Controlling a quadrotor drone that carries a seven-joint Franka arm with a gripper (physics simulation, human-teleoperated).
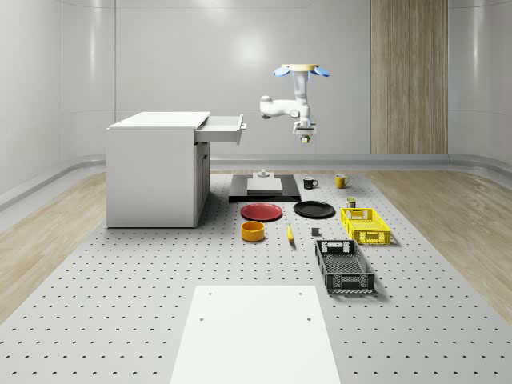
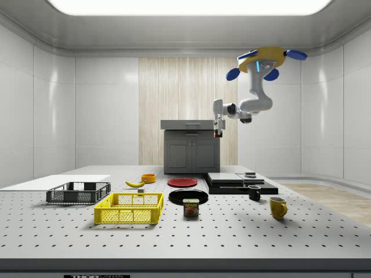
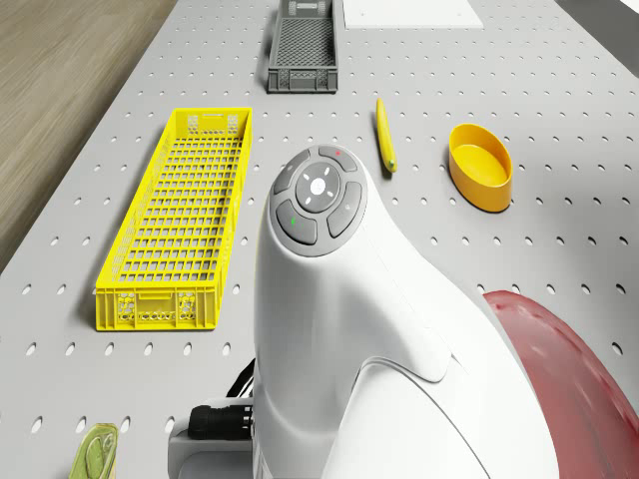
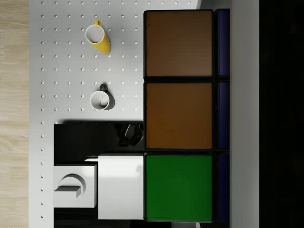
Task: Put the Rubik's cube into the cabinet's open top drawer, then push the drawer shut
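Nearest in whole-scene view: black crate (image 1: 345, 266), then yellow crate (image 1: 365, 226), orange bowl (image 1: 253, 231), banana (image 1: 290, 234), red plate (image 1: 262, 212), black plate (image 1: 314, 210), all on the table (image 1: 120, 304). Farther back, white cabinet (image 1: 154, 168) w/ top drawer (image 1: 222, 129) pulled open. Drone (image 1: 302, 70) hovers in mid-air just beyond the drawer's front, above the black plate & mugs. Gripper (image 1: 304, 136) points down, jaws pinching the Rubik's cube (image 4: 179, 114), which is held lower than the drawer, still outside it.
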